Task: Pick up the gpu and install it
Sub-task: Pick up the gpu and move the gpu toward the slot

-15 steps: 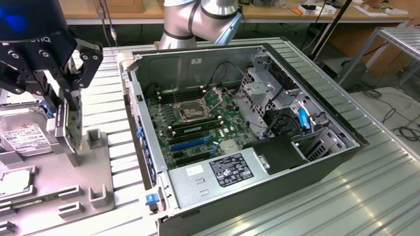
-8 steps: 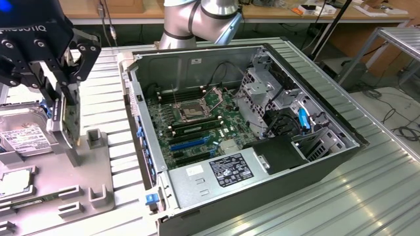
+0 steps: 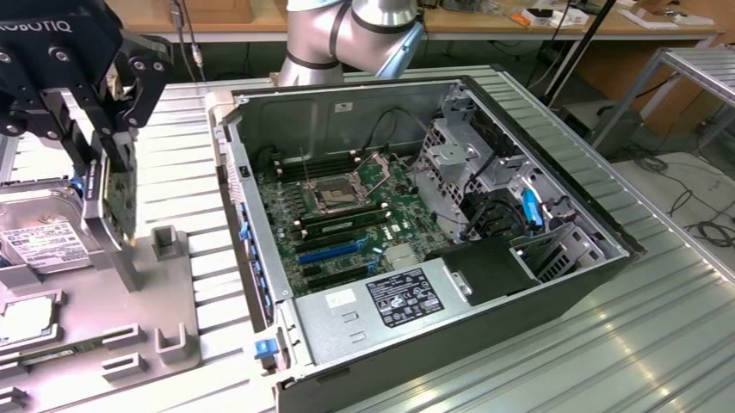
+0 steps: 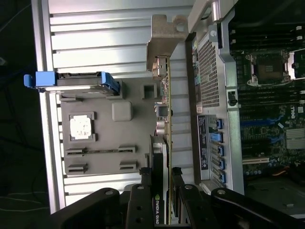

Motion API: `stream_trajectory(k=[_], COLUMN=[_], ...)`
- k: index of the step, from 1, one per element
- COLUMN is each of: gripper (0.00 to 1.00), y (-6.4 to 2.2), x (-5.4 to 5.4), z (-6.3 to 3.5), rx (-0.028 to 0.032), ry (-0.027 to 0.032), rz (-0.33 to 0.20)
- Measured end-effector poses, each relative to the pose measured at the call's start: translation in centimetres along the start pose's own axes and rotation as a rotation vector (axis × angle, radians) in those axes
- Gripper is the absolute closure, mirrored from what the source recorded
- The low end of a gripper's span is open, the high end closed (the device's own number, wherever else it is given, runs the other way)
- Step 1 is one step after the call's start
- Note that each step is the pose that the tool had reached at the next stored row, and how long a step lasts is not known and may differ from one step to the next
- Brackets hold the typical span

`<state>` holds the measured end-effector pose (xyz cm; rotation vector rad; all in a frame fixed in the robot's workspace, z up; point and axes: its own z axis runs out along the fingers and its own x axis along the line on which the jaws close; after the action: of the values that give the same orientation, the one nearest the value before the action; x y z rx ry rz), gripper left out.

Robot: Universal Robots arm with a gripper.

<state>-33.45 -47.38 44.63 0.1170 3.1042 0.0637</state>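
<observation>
At 9 o'clock of case [image 3: 333,107], over tray [image 3: 172,344]: grips gpu [image 3: 119,206] edgewise in half-closed jaws of gripper [image 3: 109,155]; upright, likely to suit slot.

Ribbed metal table [image 3: 643,344] is carrying two things directly. Open PC case [image 3: 301,116] is lying on its side, open face up, in the middle of the exterior view. Grey parts tray [image 3: 109,301] is sitting flat at the case's 9 o'clock, with a strip of ribs showing between them. Bare table is running from the case's 3 to 6 o'clock.
</observation>
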Motion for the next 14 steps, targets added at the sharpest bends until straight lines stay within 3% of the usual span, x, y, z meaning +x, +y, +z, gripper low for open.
stream_trajectory(k=[14], gripper=[0.73], y=[0.05], x=[-0.64], z=[-0.03], rx=[-0.0001], ry=[0.0001], rz=[0.0])
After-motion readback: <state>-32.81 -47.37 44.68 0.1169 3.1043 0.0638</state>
